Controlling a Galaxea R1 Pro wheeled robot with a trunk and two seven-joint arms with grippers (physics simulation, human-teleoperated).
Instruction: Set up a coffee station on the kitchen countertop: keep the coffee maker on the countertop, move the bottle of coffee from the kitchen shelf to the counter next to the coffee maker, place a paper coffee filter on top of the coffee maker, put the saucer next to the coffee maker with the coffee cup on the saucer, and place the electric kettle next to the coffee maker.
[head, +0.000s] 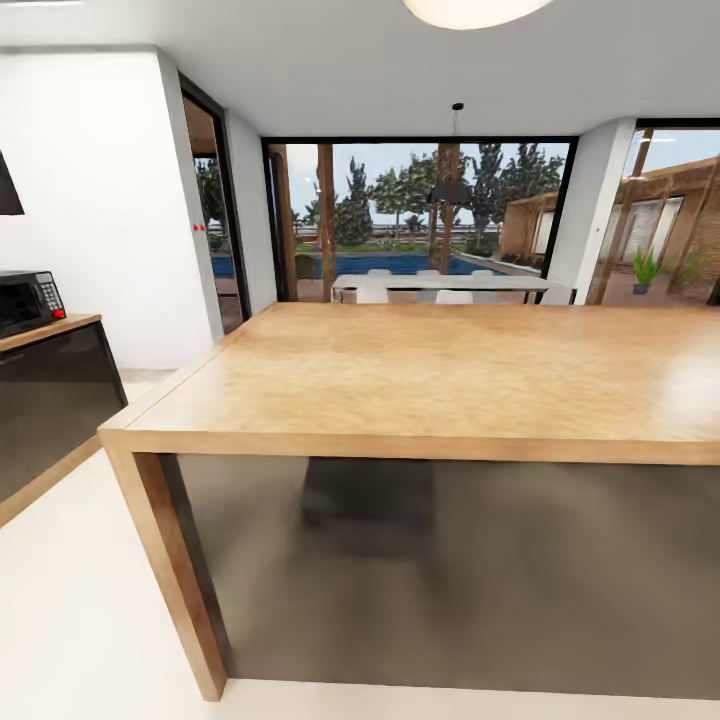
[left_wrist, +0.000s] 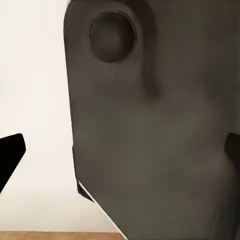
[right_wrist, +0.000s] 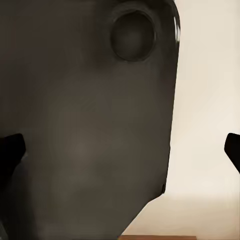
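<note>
With nothing between them, both grippers' fingers (left_wrist: 10, 155) (right_wrist: 10, 150) are spread wide.

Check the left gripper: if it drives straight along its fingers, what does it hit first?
Probably the dark grey body with a round recess, which spans most of the space between the left gripper's fingertips. It looks close, likely part of the robot itself, but depth is unclear.

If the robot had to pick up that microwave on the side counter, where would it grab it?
Probably by both ends, one hand each: the microwave is a wide box with no handle showing, too broad for one hand. It sits at the picture's left edge, partly cut off, so this is a guess.
</note>
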